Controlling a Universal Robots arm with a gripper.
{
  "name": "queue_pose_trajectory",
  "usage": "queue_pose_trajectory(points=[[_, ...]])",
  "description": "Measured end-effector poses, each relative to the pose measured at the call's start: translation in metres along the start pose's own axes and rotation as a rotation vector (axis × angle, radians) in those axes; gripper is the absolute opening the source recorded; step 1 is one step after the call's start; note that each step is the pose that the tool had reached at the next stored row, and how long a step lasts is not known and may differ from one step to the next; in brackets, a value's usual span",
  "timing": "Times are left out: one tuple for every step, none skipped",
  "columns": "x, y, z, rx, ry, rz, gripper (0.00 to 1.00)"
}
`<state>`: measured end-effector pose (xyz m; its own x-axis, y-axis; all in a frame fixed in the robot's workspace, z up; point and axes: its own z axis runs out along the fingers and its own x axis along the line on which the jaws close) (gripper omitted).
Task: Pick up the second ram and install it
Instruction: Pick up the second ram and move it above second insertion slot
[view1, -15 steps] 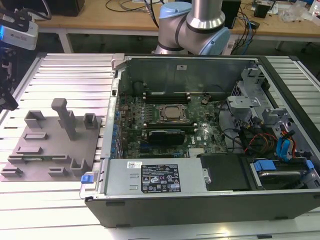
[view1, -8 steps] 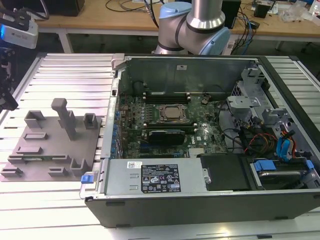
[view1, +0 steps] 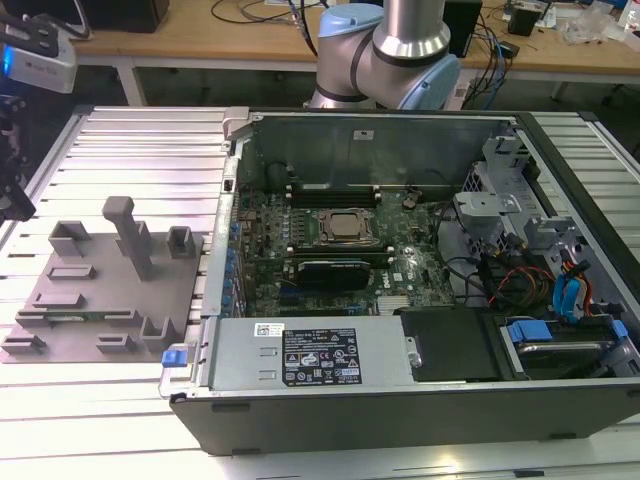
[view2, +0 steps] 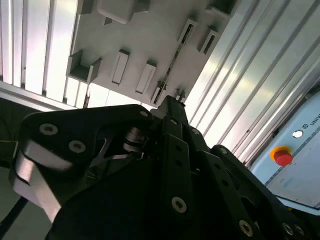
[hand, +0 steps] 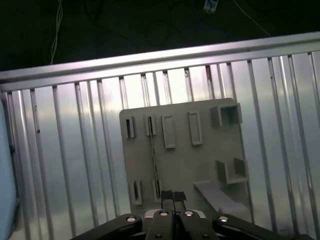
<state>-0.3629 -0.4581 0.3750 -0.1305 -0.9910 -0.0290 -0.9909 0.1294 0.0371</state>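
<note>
The second ram (hand: 154, 160) is a thin green stick standing on edge in the slots of the grey holder tray (hand: 180, 165). It appears edge-on as a fine line in both wrist views (view2: 172, 65). In the exterior view it lies as a greenish strip (view1: 88, 317) along the tray's (view1: 100, 290) near side. My gripper (hand: 174, 195) hovers above the tray near one end of the stick, shut, with nothing between its fingers. In the second wrist view its dark fingertips (view2: 172, 102) point toward that same end.
An open computer case (view1: 420, 400) sits on the exterior view's right of the tray, with the green motherboard (view1: 330, 250) inside. The tray carries a tall post (view1: 130, 230) and several raised brackets. The ribbed metal table (view1: 120, 140) surrounds both. A red stop button (view2: 282, 156) sits off the table.
</note>
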Motion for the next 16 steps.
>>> queue_pose_trajectory(points=[[0.0000,0.0000,0.0000,-0.0002,0.0003,-0.008,0.08],[0.0000,0.0000,0.0000,-0.0005,0.0007,-0.018,0.08],[0.0000,0.0000,0.0000,-0.0008,0.0010,-0.027,0.08],[0.0000,0.0000,0.0000,-0.0010,0.0014,-0.037,0.08],[0.0000,0.0000,0.0000,-0.0012,0.0016,-0.042,0.08],[0.0000,0.0000,0.0000,-0.0013,0.0018,-0.048,0.08],[0.0000,0.0000,0.0000,-0.0016,0.0022,-0.057,0.08],[0.0000,0.0000,0.0000,-0.0018,0.0024,-0.065,0.08],[0.0000,0.0000,0.0000,-0.0019,0.0026,-0.069,0.08],[0.0000,0.0000,0.0000,-0.0022,0.0029,-0.076,0.08],[0.0000,0.0000,0.0000,-0.0023,0.0030,-0.080,0.08],[0.0000,0.0000,0.0000,-0.0025,0.0032,-0.085,0.08],[0.0000,0.0000,0.0000,-0.0026,0.0035,-0.093,0.08],[0.0000,0.0000,0.0000,-0.0028,0.0037,-0.100,0.08],[0.0000,0.0000,0.0000,-0.0030,0.0039,-0.106,0.08],[0.0000,0.0000,0.0000,-0.0033,0.0044,-0.117,0.08]])
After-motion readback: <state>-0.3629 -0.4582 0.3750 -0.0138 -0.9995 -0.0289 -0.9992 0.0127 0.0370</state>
